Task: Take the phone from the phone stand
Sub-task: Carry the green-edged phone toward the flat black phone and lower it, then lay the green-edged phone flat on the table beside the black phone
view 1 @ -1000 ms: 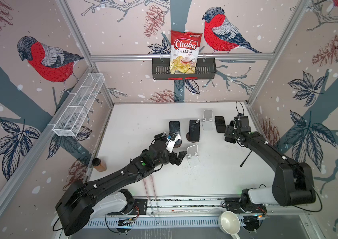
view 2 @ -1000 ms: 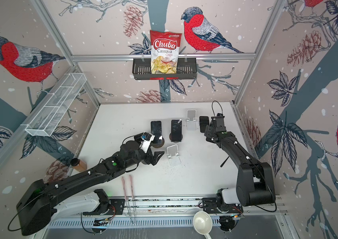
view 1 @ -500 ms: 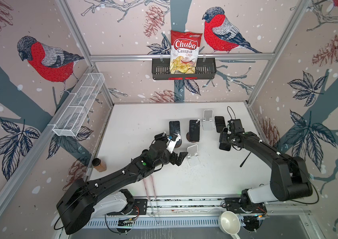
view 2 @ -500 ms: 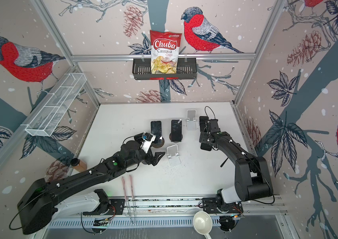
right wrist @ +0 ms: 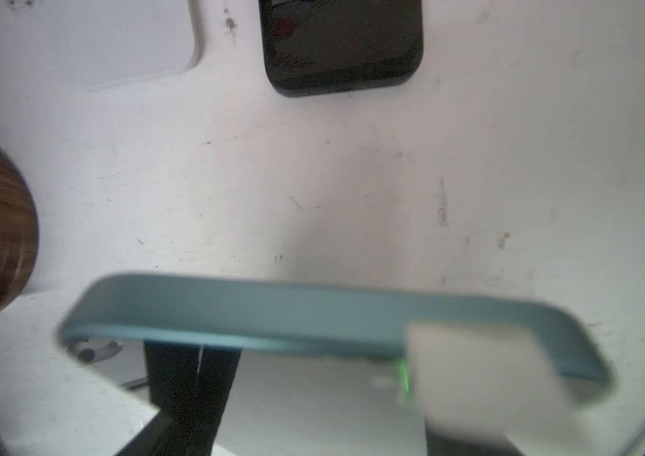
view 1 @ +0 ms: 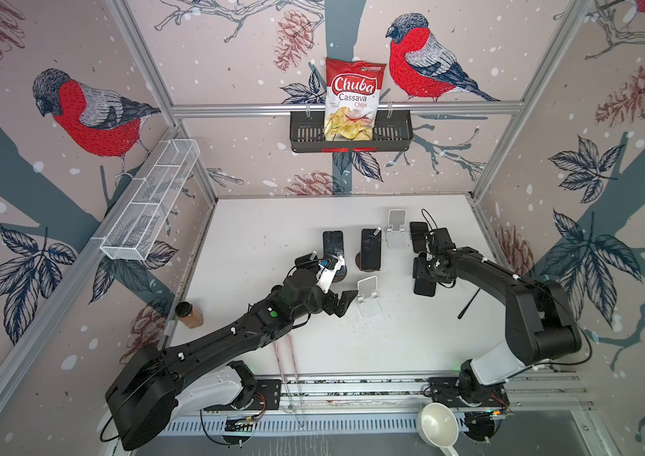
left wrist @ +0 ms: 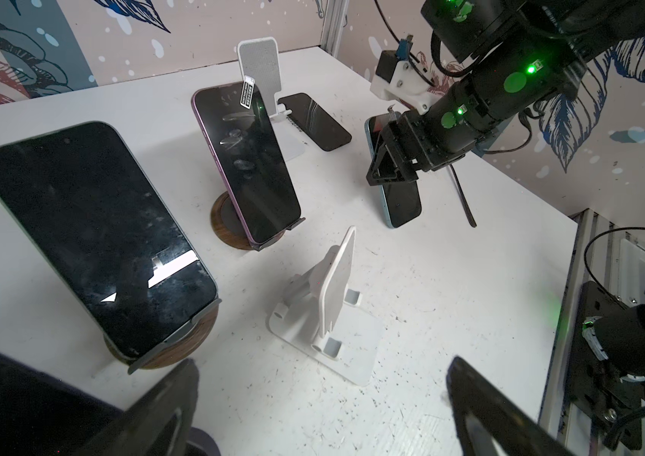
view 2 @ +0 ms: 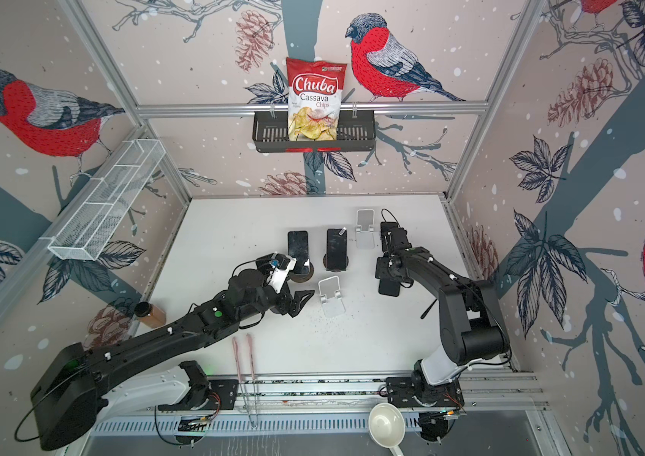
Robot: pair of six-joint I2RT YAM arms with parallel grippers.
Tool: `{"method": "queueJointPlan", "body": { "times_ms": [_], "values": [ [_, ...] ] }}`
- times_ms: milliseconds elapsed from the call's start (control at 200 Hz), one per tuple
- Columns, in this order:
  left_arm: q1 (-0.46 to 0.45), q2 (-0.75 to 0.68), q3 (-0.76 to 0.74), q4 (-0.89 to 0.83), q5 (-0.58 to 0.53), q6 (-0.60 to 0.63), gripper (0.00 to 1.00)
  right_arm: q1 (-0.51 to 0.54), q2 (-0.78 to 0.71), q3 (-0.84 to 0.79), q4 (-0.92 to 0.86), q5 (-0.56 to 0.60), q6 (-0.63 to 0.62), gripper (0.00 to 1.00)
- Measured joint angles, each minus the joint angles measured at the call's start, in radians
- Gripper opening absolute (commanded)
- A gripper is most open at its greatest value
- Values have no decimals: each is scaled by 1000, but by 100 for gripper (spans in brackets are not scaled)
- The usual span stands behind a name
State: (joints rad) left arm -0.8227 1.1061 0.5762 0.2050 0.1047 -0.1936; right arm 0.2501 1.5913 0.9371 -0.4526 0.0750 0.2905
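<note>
Bullfinch-papered walls [view 1: 214, 51], aluminium frame [view 1: 234, 109], white tabletop [view 1: 273, 229], black basket [view 1: 395, 136], white wire shelf [view 1: 151, 197]

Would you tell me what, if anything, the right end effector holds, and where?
The right end effector clamps the blue phone across its long edges, above its middle.

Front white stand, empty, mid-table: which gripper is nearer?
Left. The left gripper sits open right beside the front white stand, on its left in both top views. The right gripper is farther off on the other side, shut on the blue phone.
</note>
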Motion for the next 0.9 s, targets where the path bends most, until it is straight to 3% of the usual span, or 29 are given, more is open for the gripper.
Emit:
{"method": "queueJointPlan", "body": {
  "times_ms": [901],
  "values": [
    [0, -64, -32, 21, -1, 17, 97, -11, 145, 69, -27, 31, -4, 65]
  ]
}}
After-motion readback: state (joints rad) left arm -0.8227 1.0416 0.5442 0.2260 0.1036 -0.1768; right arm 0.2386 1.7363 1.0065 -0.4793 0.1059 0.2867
